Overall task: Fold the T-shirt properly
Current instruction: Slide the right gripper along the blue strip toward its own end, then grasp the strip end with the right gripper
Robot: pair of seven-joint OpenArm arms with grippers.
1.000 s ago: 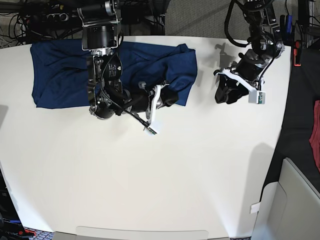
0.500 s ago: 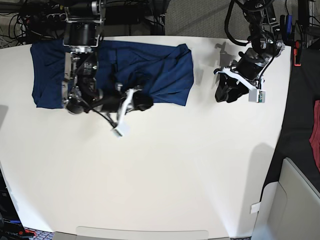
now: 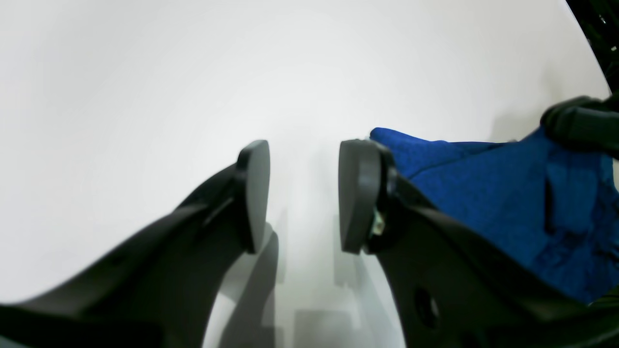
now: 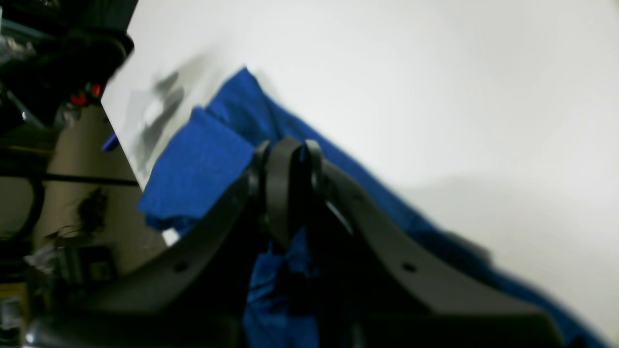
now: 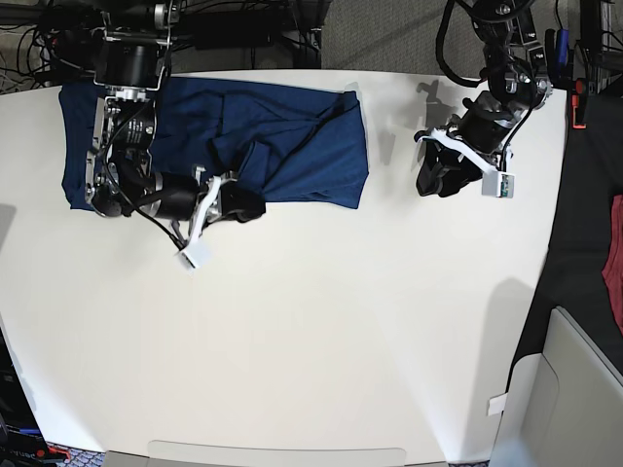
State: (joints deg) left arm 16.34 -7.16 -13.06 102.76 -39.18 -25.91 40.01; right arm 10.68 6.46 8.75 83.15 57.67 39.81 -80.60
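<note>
The navy T-shirt lies spread along the table's far left, with a rumpled fold near its middle. My right gripper is at the shirt's front edge, shut on a pinch of the blue fabric. In the right wrist view the gripper has its fingers pressed together, with cloth bunched around them. My left gripper hovers over bare table just right of the shirt. In the left wrist view this gripper is open and holds nothing, and the T-shirt's edge lies beside its right finger.
A maroon cloth hangs at the right edge, off the table. A pale grey bin stands at the bottom right. Cables and equipment crowd the space behind the table's far edge. White tabletop fills the front.
My right arm swept left along the shirt's front edge, dragging the pinched fabric with it, and the shirt's right edge shifted left. The left arm barely moved.
</note>
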